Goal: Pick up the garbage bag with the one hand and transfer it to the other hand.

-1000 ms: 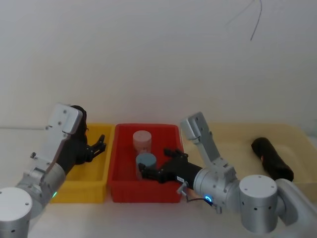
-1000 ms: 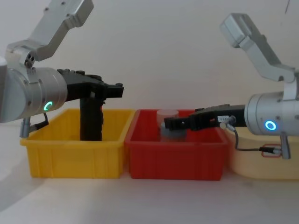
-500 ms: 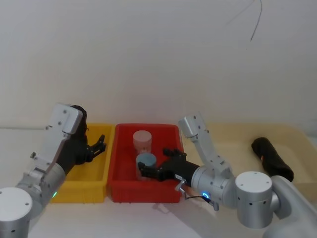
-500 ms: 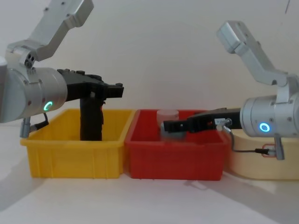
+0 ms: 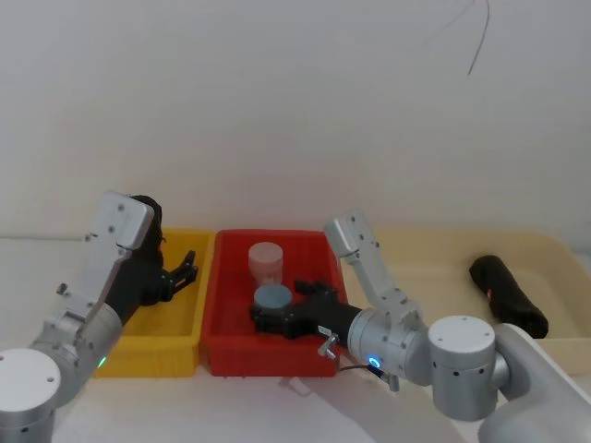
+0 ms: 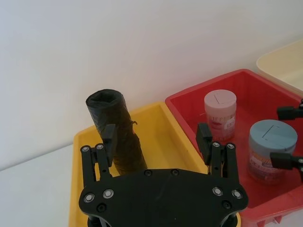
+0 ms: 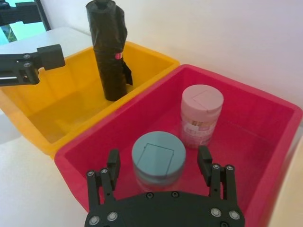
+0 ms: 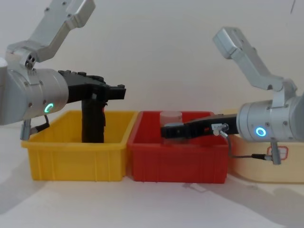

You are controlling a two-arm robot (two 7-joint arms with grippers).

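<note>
The garbage bag (image 6: 118, 135) is a tall glossy black roll standing upright in the yellow bin (image 8: 71, 159); it is also in the chest view (image 8: 92, 123) and the right wrist view (image 7: 110, 52). My left gripper (image 6: 156, 139), on the green-lit arm, hovers open at the bag's upper part (image 8: 118, 91), with the bag just ahead and close to one finger (image 6: 108, 136). My right gripper (image 7: 159, 160), on the blue-lit arm, is open low over the red bin (image 7: 265, 142), its tips (image 8: 166, 130) beside a blue-lidded jar (image 7: 158, 158). It holds nothing.
A pink-lidded jar (image 5: 265, 261) and the blue-lidded jar (image 5: 273, 301) stand in the red bin (image 5: 222, 346), right of the yellow bin (image 5: 175, 355). A slimmer black roll (image 5: 506, 295) lies in the beige tray (image 5: 434, 268) at the right. The wall is close behind.
My right arm has swung left, carrying its open gripper farther across the red bin toward the yellow one. The left arm and the bag have not moved.
</note>
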